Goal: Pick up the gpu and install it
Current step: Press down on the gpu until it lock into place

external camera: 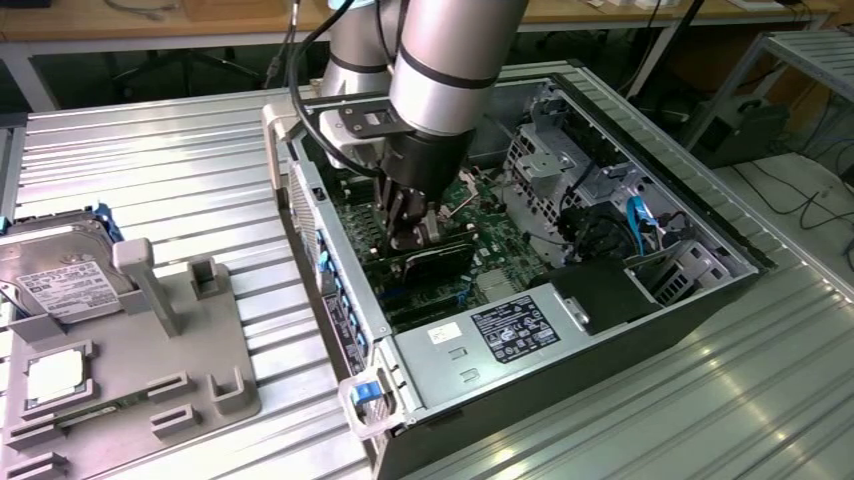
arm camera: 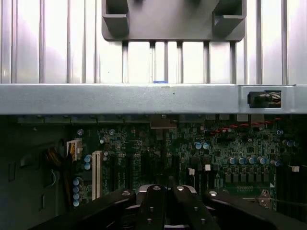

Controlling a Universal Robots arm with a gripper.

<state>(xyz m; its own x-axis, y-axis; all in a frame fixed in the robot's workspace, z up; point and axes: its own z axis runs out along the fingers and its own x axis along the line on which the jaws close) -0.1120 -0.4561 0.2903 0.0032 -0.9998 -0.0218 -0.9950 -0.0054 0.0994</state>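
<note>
The gpu (external camera: 438,262) shows its dark rectangular face low inside the open computer case (external camera: 694,220), standing on edge over the green motherboard (external camera: 501,245). My gripper (external camera: 414,238) reaches down into the case and sits right on the card's upper edge. In the wrist view my black fingers (arm camera: 153,201) are drawn close together, with only a thin slit between them, above the motherboard (arm camera: 211,158) and its slots. The card itself is hidden under the fingers there.
A power supply (external camera: 514,330) with a label fills the case's near end, and a metal drive cage (external camera: 561,160) the far side. The case wall (arm camera: 144,98) runs close by. At the exterior view's left, a grey fixture (external camera: 174,380) holds a hard drive (external camera: 60,270) and a processor chip (external camera: 56,372).
</note>
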